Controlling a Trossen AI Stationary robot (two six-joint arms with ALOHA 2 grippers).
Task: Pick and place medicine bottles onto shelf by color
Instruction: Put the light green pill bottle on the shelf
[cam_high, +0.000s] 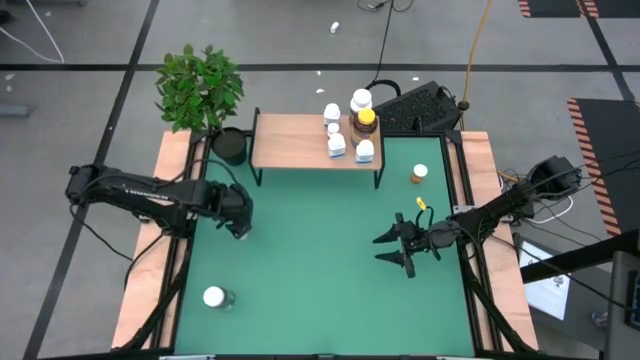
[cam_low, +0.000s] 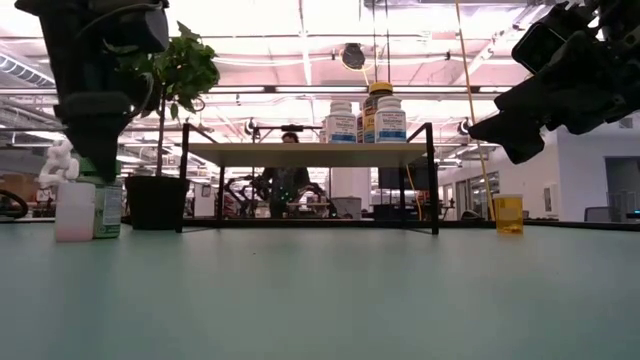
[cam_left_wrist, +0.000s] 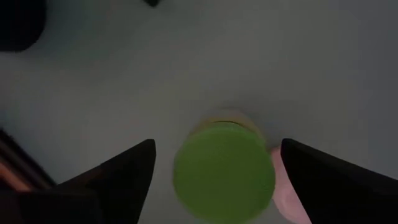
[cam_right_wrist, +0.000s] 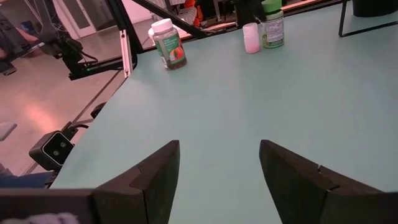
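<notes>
The left tool (cam_left_wrist: 214, 180) hangs over the green-capped bottle (cam_left_wrist: 224, 171), its fingers wide apart, one on each side (a small pink vial (cam_right_wrist: 250, 37) stands just beside it). The right tool (cam_right_wrist: 217, 168) is open and empty, well apart over the desk (cam_high: 320, 260).

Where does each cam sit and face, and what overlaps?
High: overhead, straight down; both arms, shelf.
Low: table level, facing the shelf; arms drop in from above.
Left wrist: above the green-capped bottle, open jaws flanking it.
Right wrist: across the table; own open jaws.
Shared: right wrist also shows the green-capped bottle.
</notes>
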